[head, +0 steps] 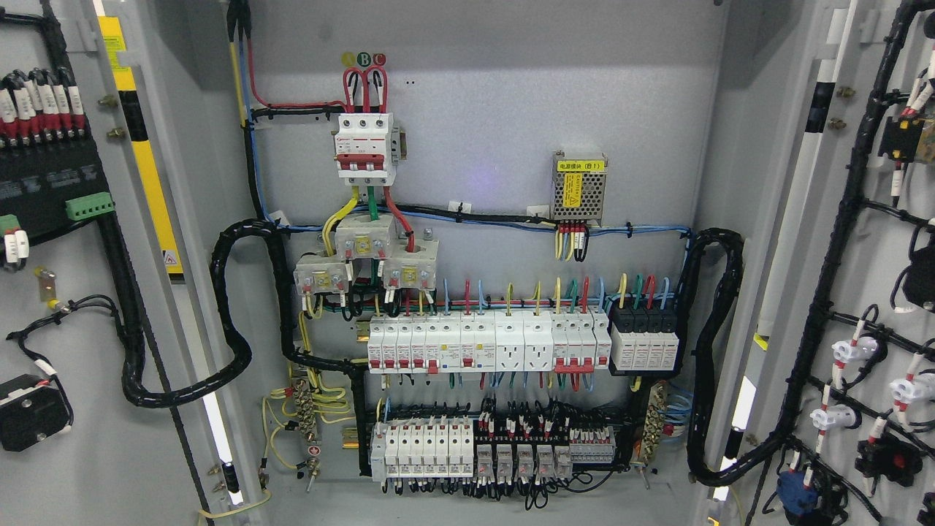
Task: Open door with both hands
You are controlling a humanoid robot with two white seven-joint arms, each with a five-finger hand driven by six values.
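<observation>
Neither robot hand shows in the head view, so their state cannot be told. Both cabinet doors stand swung wide: the left door [66, 292] and the right door [862, 277], each with wiring on its inner face. Between them, the back panel [475, 109] carries a red-topped main breaker [365, 150] above rows of breakers [482, 343].

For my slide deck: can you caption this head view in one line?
Both cabinet doors, left door and right door, stand open, exposing main breaker, breaker rows and wiring; no hands in view.
</observation>
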